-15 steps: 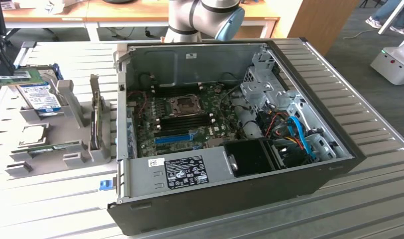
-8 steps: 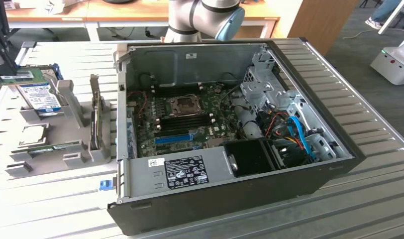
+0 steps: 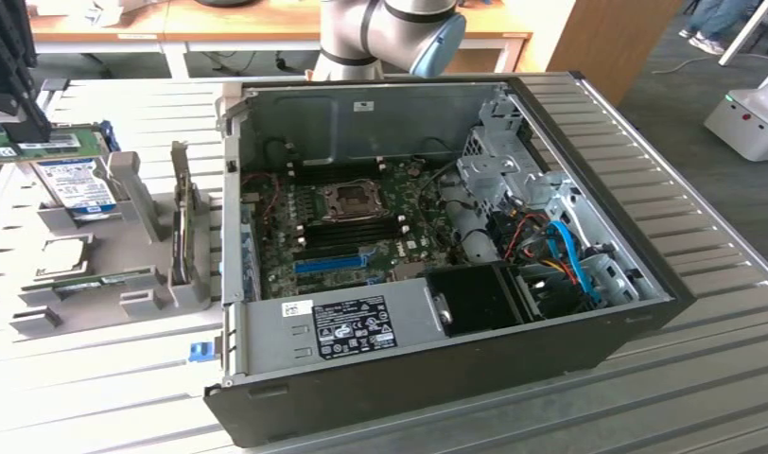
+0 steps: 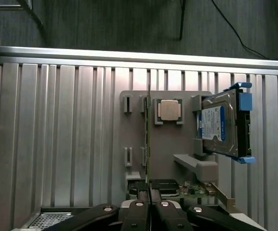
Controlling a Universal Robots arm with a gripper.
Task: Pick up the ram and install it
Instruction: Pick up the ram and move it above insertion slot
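Ram [image 3: 88, 281] is held up above the grey holder tray [image 3: 145, 203], well apart from the open computer case [image 3: 586, 350] and in the pincer's grip. In the wrist view it runs straight out from the pincer [image 4: 149, 192], turned edge-on, so it shows only as a thin line above the tray. Its chips and sticker cannot be made out from there. In the exterior view its lower edge is clear of the slots.

The pincer is clenched, fingers [image 4: 139, 211] pressed together with the ram between them. Its body is cut off by the frame edge. The arm [image 3: 384, 33] is cut off too, so only its grey joints show above the case.

To one side of the ram, a square processor chip [image 4: 170, 110] sits in its own pocket. Farther out on that same side, a blue-labelled hard drive [image 4: 221, 122] stands tilted in a blue-ended bracket. A green card [image 4: 187, 188] stands on edge close by the fingertips and is partly hidden behind them.

Inside the case, the motherboard [image 3: 346, 222] lies open to view with a blue slot [image 3: 327, 262]. Bundled cables crowd the drive bay beside it. All of it rests on a slatted metal table [image 4: 57, 134].
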